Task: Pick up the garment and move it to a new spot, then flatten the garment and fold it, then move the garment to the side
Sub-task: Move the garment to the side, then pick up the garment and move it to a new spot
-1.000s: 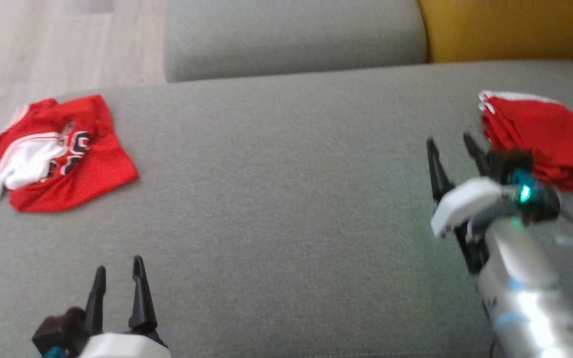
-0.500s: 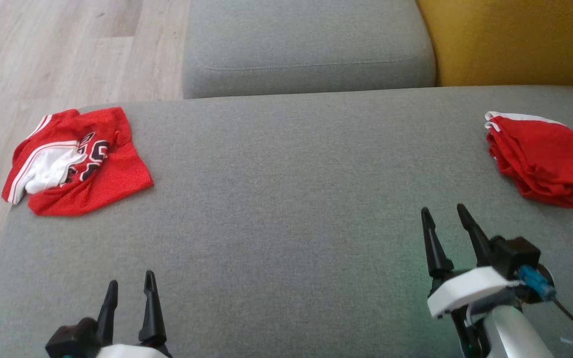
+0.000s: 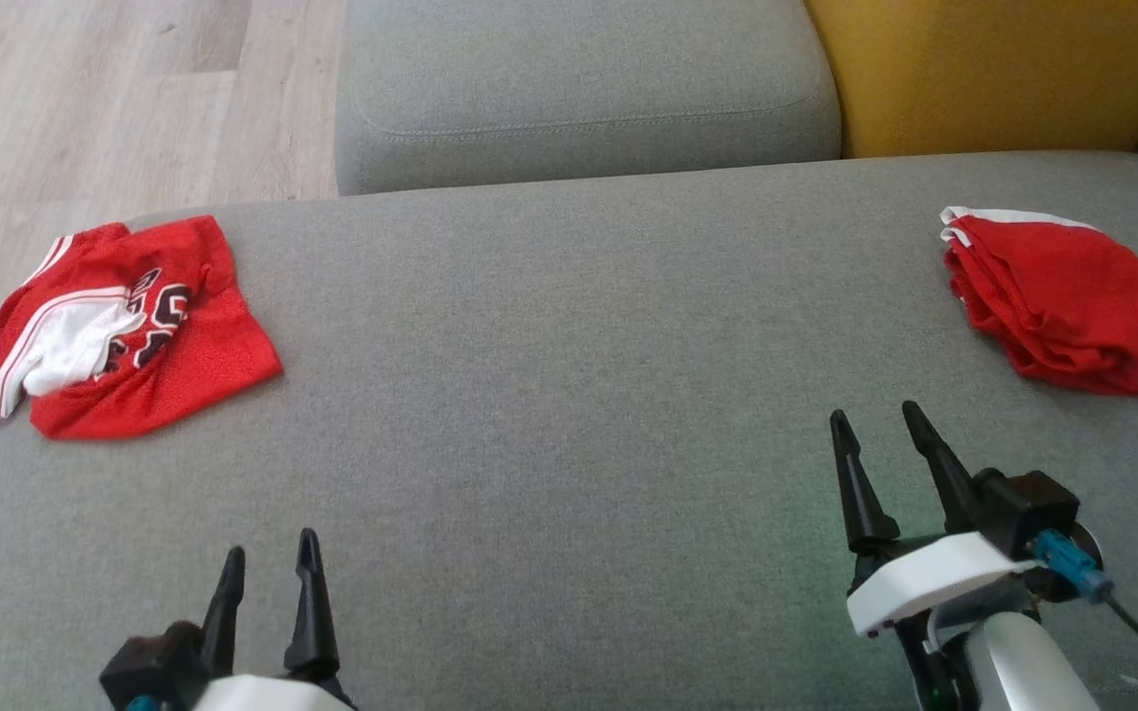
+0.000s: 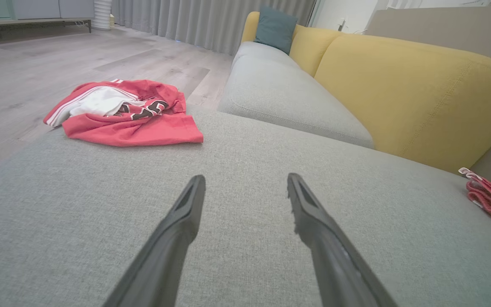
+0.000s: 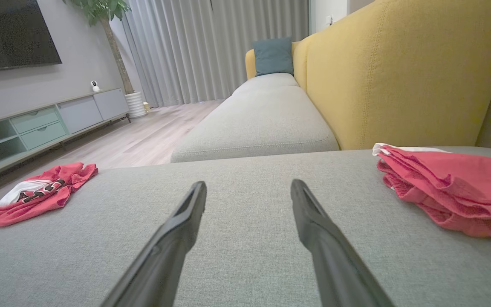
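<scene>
A crumpled red garment (image 3: 129,326) with white trim and dark lettering lies at the far left corner of the grey cushion (image 3: 569,395); it shows as well in the left wrist view (image 4: 122,115) and the right wrist view (image 5: 41,192). A second red garment (image 3: 1063,301), folded into a stack, rests at the right edge (image 5: 450,187). My left gripper (image 3: 271,545) hovers open at the near left, empty (image 4: 246,178). My right gripper (image 3: 873,413) is open and empty too, near and left of the folded stack (image 5: 249,183).
Beyond the grey cushion sits another grey seat cushion (image 3: 579,89) and a yellow backrest (image 3: 994,69) at the far right. Wooden floor (image 3: 85,109) lies past the cushion's left edge. A teal pillow (image 5: 273,55) and a TV cabinet (image 5: 36,123) stand further off.
My right gripper has drawn back from the folded red garment toward the near edge, still open. The head camera shifted a little; the left gripper and both garments stayed put.
</scene>
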Controlling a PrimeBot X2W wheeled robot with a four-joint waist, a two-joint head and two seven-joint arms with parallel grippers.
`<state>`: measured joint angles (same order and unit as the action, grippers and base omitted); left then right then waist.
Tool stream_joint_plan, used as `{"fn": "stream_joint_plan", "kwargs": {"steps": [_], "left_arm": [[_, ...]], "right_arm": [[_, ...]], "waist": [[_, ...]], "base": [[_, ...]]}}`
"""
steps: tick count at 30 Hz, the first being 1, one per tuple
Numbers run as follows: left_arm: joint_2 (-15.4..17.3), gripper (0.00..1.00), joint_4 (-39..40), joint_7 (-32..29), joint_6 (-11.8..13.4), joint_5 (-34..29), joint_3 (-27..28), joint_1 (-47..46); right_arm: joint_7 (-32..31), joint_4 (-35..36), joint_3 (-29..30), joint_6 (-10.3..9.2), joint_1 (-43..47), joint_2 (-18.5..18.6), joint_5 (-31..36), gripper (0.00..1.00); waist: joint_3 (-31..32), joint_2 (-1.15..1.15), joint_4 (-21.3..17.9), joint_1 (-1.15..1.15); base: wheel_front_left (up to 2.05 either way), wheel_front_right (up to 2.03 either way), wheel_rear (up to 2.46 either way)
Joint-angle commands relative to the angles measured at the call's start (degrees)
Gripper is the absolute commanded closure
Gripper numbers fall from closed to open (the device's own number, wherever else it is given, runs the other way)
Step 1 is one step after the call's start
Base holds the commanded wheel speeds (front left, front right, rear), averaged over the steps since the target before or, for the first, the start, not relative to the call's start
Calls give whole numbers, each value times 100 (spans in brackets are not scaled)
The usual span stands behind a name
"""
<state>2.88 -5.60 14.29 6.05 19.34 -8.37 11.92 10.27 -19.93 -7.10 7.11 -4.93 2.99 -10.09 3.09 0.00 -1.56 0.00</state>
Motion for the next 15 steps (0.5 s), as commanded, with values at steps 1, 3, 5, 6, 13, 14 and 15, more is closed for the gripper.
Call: {"fn": "stream_joint_plan", "kwargs": {"steps": [1, 3, 5, 6, 13, 14, 15], "left_arm": [[0, 0, 168, 71, -3, -26, 179, -329], [0, 0, 165, 71, -9, -37, 191, -343], [0, 0, 167, 71, -12, -51, 199, -349], [-1, 0, 168, 71, -14, -57, 200, -352], [-1, 0, 175, 71, -22, -91, 197, -381], [-1, 0, 174, 71, -23, -96, 196, -390], [-1, 0, 171, 71, -25, -101, 194, -400]], "right_arm": [[-27, 218, -148, 37, -63, -11, -4, 0], [-54, 253, -158, 37, -42, -11, -8, 0], [-77, 284, -165, 37, -23, -11, -9, 0], [-87, 298, -168, 37, -15, -11, -9, 0], [-126, 353, -178, 37, 24, -11, -4, 0], [-132, 361, -181, 37, 28, -11, -4, 0], [-136, 368, -182, 37, 32, -11, -4, 0]], "waist": [[-4, 0, 3, 0], [-11, 0, 2, 0], [-18, 0, 0, 0], [-22, 0, -1, 0], [-46, 0, 7, 0], [-48, 0, 12, 0], [-51, 0, 20, 0]], "base": [[0, 0, 0], [0, 0, 0], [0, 0, 0], [0, 0, 0], [0, 0, 0], [0, 0, 0], [0, 0, 0]]}}
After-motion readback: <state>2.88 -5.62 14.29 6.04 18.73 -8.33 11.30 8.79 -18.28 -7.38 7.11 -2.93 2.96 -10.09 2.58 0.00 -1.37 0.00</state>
